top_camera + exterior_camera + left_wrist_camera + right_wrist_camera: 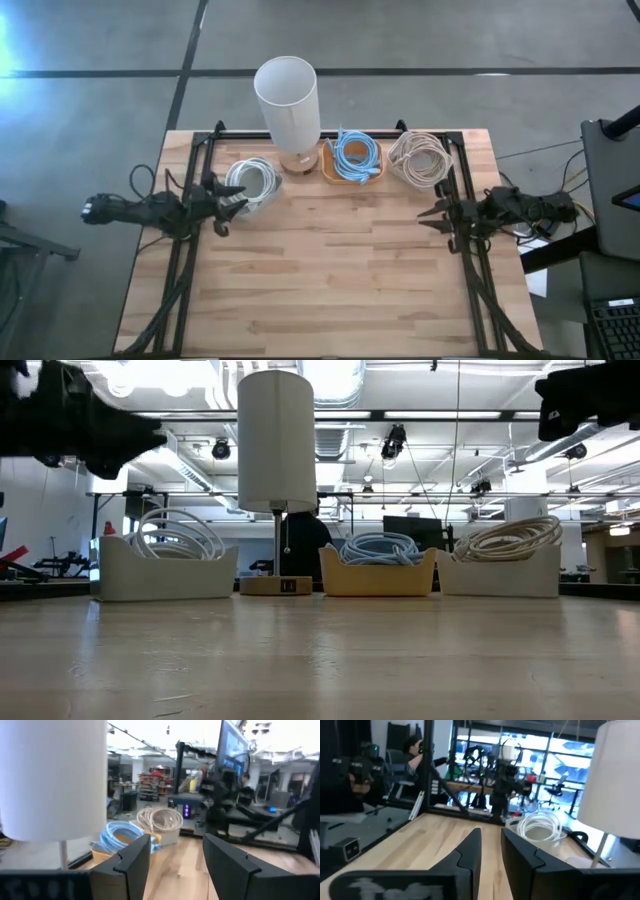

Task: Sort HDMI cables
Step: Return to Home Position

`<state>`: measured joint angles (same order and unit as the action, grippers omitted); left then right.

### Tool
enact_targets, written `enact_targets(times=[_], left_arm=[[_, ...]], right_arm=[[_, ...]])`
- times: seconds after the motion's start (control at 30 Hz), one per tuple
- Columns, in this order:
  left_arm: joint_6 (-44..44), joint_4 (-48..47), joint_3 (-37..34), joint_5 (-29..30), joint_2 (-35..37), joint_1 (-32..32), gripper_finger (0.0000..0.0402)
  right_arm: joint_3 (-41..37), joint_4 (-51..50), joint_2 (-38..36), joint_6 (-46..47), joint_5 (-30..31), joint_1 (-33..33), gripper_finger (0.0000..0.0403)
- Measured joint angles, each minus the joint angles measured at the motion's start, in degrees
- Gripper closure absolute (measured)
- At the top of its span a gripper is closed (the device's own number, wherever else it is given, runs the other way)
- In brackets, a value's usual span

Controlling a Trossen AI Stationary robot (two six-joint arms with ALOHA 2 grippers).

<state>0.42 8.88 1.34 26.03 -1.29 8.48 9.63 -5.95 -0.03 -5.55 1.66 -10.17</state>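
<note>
White cable coils (252, 183) lie in a white bin (165, 575) at the far left. Light blue coils (355, 158) fill a tan bin (378, 575) in the middle, and beige coils (420, 158) sit in a white bin (500, 575) on the right. My left gripper (232, 205) hovers open above the table just beside the white coils, empty. My right gripper (432, 218) is nearly shut, holding nothing, near the table's right edge just nearer than the beige coils. The left wrist view shows the blue coils (120, 834) and beige coils (159, 820). The white coils (540, 826) appear in the right wrist view.
A lamp with a tall white shade (287, 100) stands on a wooden base between the white and blue bins. Black frame rails (195, 160) run along the table's left, right and far edges. Bare wood (330, 270) spans the middle and near part. A person (412, 750) sits in the room beyond.
</note>
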Motion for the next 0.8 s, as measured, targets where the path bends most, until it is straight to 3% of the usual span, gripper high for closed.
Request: enact_targets(times=[0.27, 0.47, 0.67, 0.8], left_arm=[[0.3, -4.8, -0.8, -3.4, 1.3, -4.7, 0.0209], [0.1, -5.7, -0.8, -9.0, 1.0, -7.8, 0.0209], [7.1, -5.8, -0.9, -8.2, 0.3, -8.9, 0.0209], [5.4, -5.9, -0.9, -7.1, -0.2, -8.9, 0.0209]], right_arm=[[-1.7, 0.3, 0.0, 0.8, 0.0, 2.7, 0.0333], [-6.1, 1.3, 0.0, 3.2, 0.0, 3.1, 0.0333], [-9.1, 6.7, 1.3, 2.8, -0.1, 3.5, 0.0335], [-9.1, 6.7, 1.2, 2.1, -0.1, 3.7, 0.0331]])
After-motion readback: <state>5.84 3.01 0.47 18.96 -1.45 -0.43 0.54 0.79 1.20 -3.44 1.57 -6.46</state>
